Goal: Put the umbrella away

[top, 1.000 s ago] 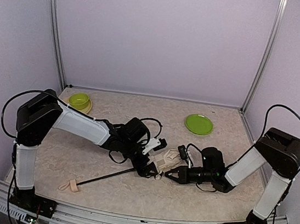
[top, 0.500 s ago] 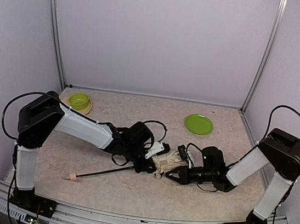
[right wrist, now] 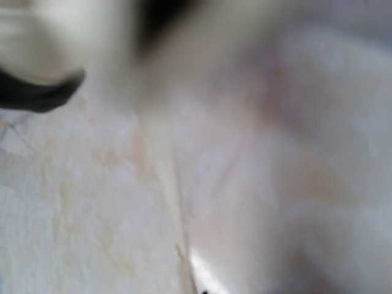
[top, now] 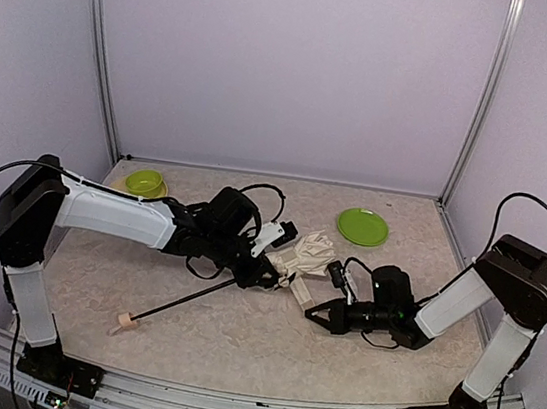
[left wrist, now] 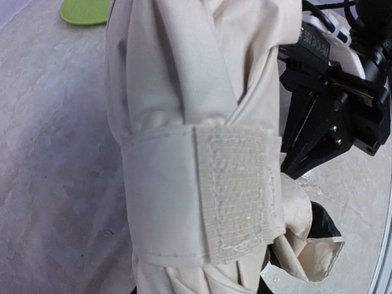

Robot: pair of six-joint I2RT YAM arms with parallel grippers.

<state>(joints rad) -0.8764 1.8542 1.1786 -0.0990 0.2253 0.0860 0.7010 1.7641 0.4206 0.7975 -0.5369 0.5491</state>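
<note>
At the left gripper (top: pixel 267 272): jaws drawn narrow, clamped on the umbrella (top: pixel 309 255) at the lower end of its bunched cream cloth, right where the thin black shaft (top: pixel 185 304) comes out. Ahead of these jaws, toward the right arm: the crumpled cloth bundle. Behind them, down and to the left: the shaft, slanting away to the small wooden knob (top: pixel 122 323), which touches the table (top: pixel 235 346). In the left wrist view: cream folds across nearly everything, bound by a strap (left wrist: pixel 165 196) with a rough fastening patch (left wrist: pixel 239 190); left fingers hidden there.

At the right gripper (top: pixel 312 313): low over the table, jaws shut, tips just beside the bottom of the cloth bundle. Cannot tell whether a loose strip of cloth is pinched or nothing at all. Right wrist view too blurred: only pale cloth with a dark edge at upper left.

Well beyond the left jaws: a green bowl (top: pixel 143 182). Well beyond the right jaws: a green plate (top: pixel 362 225).
</note>
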